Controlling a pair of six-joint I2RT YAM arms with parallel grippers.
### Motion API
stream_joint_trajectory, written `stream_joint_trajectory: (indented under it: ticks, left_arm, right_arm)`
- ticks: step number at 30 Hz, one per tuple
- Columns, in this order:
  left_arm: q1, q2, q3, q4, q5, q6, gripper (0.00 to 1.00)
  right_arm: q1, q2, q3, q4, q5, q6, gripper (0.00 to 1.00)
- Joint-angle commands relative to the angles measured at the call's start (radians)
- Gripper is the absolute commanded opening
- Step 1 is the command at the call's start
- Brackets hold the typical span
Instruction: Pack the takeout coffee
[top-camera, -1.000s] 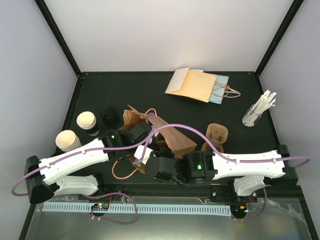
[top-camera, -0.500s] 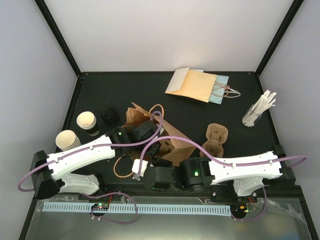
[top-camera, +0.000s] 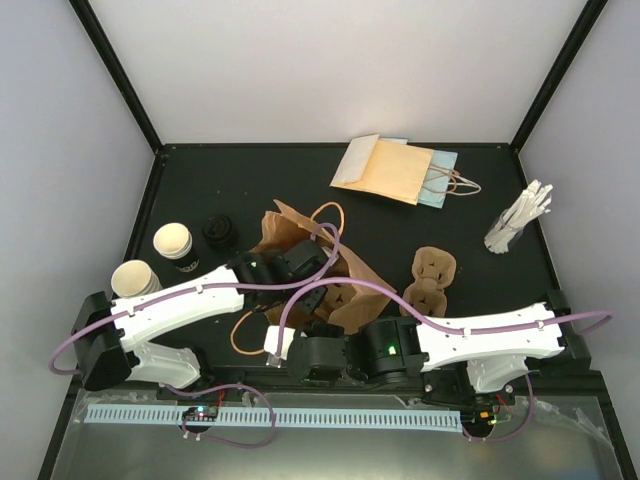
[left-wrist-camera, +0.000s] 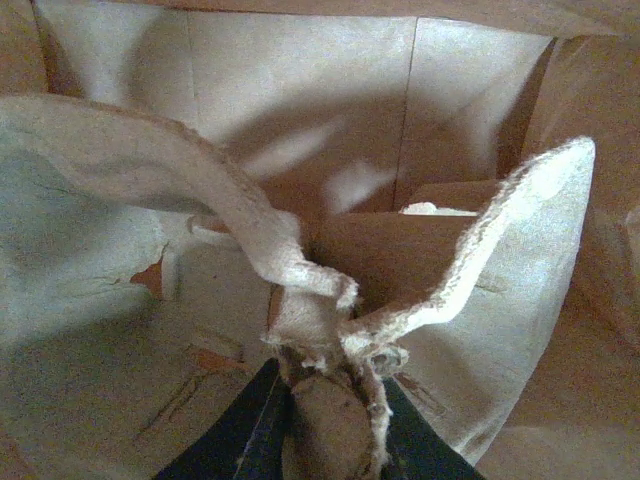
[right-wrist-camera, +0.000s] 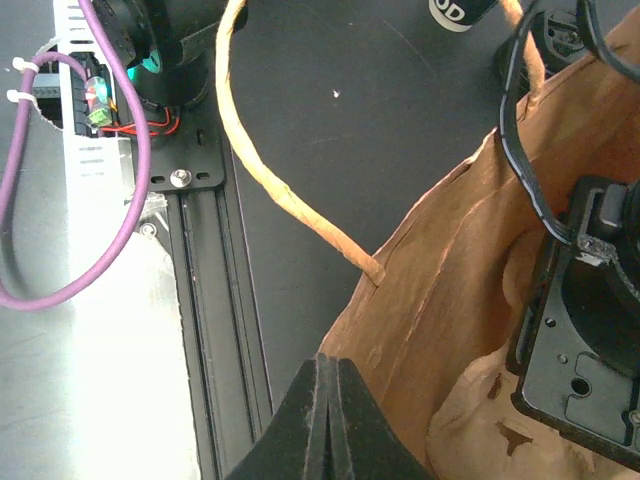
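Two cups (top-camera: 172, 240) (top-camera: 132, 279) stand at the left edge of your black desk (top-camera: 400, 215), pale walls (top-camera: 330, 70) around. One paper bag (top-camera: 285, 228) sits mid-desk: your left hand (left-wrist-camera: 325, 420) inside clamps a pulp carrier (left-wrist-camera: 500, 250), your right hand (right-wrist-camera: 326, 375) pinches its rim.

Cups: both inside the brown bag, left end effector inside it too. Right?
No. The far cup and the near cup stand on the table left of the brown bag, outside it, as the top external view shows. The left end effector is inside that bag.
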Motion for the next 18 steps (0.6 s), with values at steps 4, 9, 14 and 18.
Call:
stream_joint_trajectory:
  ticks: [4,9,14,18]
  left_arm:
    - [0.004,0.043,0.007,0.061,-0.027,0.050,0.17]
    - [0.003,0.029,-0.048,0.101,-0.010,0.038,0.17]
    - [0.004,0.016,-0.080,0.116,0.002,0.020,0.17]
    - [0.004,0.001,-0.109,0.132,0.013,0.012,0.16]
  right_arm:
    - [0.006,-0.036,-0.011,0.012,-0.014,-0.009,0.03]
    - [0.005,-0.058,0.010,0.025,-0.025,0.013,0.03]
    - [0.003,-0.062,0.038,0.028,0.020,0.022,0.04]
    - [-0.030,-0.061,0.088,0.002,0.051,0.064,0.04]
